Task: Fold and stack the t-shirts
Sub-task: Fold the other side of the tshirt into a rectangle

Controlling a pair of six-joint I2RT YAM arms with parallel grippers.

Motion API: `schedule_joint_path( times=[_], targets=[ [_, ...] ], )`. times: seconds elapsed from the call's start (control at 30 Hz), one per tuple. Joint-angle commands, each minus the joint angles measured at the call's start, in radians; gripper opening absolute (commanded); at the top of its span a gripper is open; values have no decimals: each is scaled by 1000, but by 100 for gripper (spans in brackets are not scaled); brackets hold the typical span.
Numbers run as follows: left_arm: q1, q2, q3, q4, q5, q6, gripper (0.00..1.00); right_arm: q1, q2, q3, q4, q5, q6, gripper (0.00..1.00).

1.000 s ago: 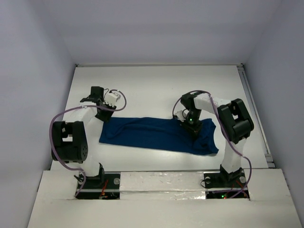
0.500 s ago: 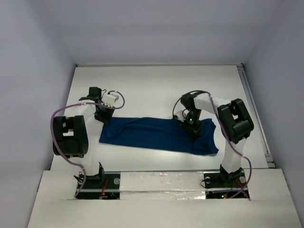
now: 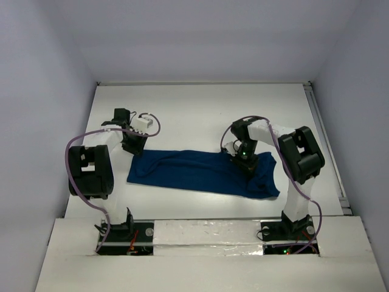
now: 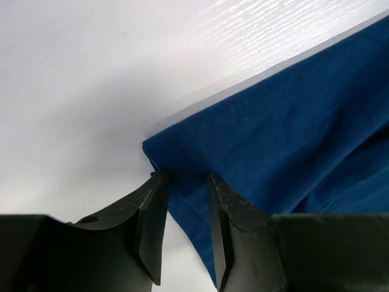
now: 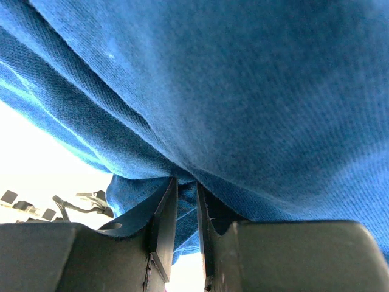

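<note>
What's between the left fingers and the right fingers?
Only the blue t-shirt, a long strip running from the left fingers to the right fingers, seen in the top view.

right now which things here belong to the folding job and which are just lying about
Part of the job: blue t-shirt; left end effector at its corner; right end effector pinching it.
Just there: white table; purple cables.
</note>
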Motion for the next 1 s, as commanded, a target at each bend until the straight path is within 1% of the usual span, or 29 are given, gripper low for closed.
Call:
schedule_joint_path(
  times=[0.0,0.4,0.47,0.5,0.53,0.57,0.63,0.77,0.83,0.97],
  targets=[
    [3,7,21,-9,16,14,28,26,31,-39,86,-22,-21,24],
    [3,-3,3,-6,21,14,27,26,28,-41,84,-25,-23,24],
    [3,-2,-3,-6,29,17,23,26,29,-39,84,-25,-23,24],
    [3,-3,-5,-2,29,16,15,26,31,-39,84,-25,-23,24],
    [3,-5,-9,7,29,13,11,26,29,-39,86,-26,-21,24],
    [3,-8,-11,8,38,13,5,26,29,-39,86,-26,-21,24],
    [3,-8,-9,6,41,13,0,26,31,-39,86,-28,-23,24],
    [3,-6,-2,14,27,11,0,26,29,-39,86,-28,-21,24],
    [3,-9,5,29,-10,2,0,26,29,-39,87,-28,-21,23],
    [3,1,63,46,-59,-9,0,26,31,-38,86,-28,-21,23]
  ],
)
